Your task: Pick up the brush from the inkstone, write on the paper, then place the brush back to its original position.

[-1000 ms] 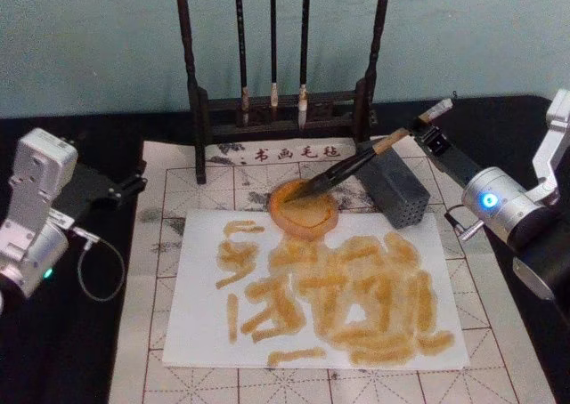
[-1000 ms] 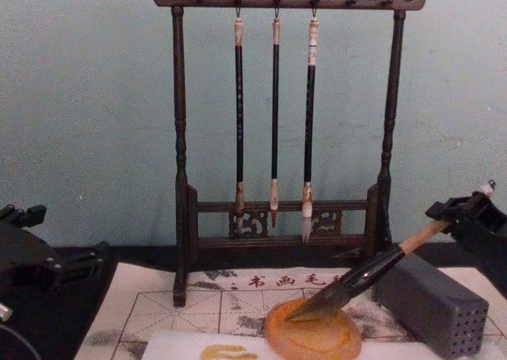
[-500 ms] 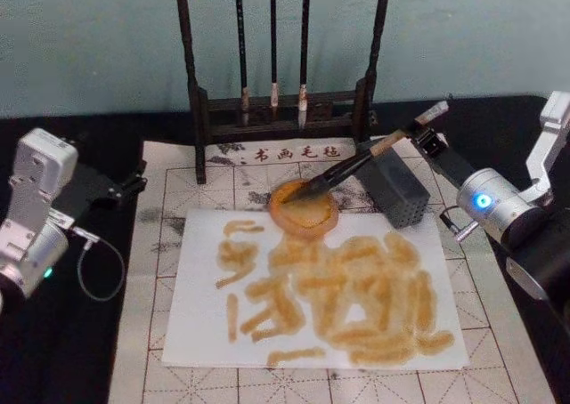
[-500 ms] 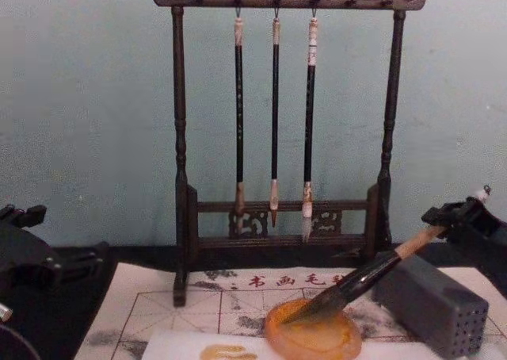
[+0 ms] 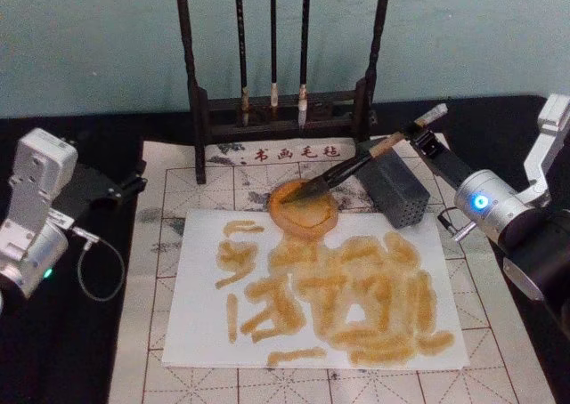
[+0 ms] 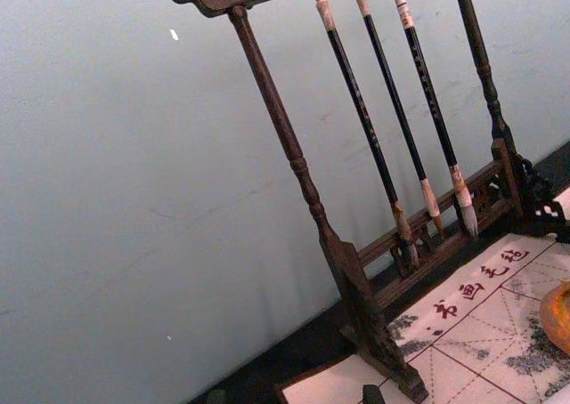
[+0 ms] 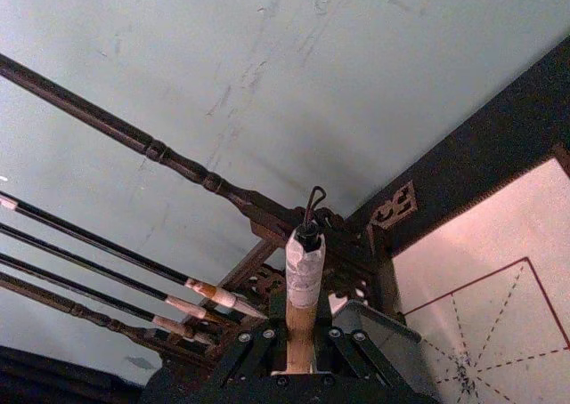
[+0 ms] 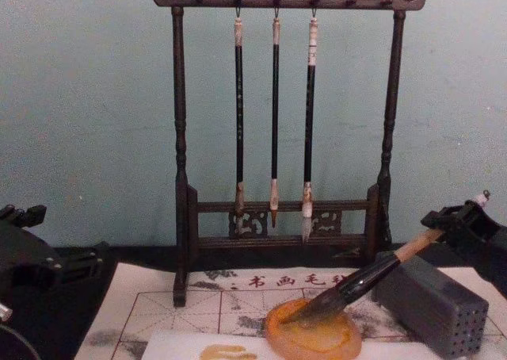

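Brush (image 5: 356,161) rests with its dark bristles in the round orange inkstone (image 5: 304,210), its tan handle slanting up and to the right across the top edge of the grey block (image 5: 394,189). Over the last second it has sunk a little: the handle end near the right claw (image 5: 419,135) sits lower. In the right wrist view the right claw's fingers (image 7: 251,345) stand on either side of the handle just below the white end cap; it looks clamped on the handle, though the fingers may be starting to part. White paper (image 5: 196,333) lies in front of the inkstone, covered with many yellowish-brown strokes, on the beige grid mat (image 5: 160,190). This suggests the writing is done and the brush is being put back in its place; what remains is likely to let go and pull the arm away without dragging the handle. Left claw (image 5: 134,183) stays parked at the far left of the table; it is open.
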### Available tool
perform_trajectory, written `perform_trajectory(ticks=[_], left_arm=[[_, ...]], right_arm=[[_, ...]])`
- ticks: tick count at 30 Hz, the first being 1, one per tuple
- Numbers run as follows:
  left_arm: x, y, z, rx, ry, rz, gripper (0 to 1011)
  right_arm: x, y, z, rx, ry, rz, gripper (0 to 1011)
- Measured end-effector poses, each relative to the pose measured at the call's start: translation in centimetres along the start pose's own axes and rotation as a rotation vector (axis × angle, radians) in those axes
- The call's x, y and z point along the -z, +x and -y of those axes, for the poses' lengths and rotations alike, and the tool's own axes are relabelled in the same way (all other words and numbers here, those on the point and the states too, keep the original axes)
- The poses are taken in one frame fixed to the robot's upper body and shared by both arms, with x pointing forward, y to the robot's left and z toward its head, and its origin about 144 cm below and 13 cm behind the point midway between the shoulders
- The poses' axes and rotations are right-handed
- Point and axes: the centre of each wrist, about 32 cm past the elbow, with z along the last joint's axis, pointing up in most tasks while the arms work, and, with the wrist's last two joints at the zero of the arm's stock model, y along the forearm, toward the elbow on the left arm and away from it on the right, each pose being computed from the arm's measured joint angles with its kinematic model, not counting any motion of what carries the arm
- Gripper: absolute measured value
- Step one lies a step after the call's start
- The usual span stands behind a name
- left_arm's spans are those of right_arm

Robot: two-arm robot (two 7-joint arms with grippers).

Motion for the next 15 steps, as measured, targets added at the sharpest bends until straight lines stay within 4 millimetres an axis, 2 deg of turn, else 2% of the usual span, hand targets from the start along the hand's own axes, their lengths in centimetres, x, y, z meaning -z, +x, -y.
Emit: perform_trajectory(ticks=[15], left_arm=[[0.00, 0.00, 0.00, 0.000, 0.000, 0.000, 1001]], right_arm=[[-0.03, -0.03, 0.00, -0.002, 0.000, 0.000, 197]])
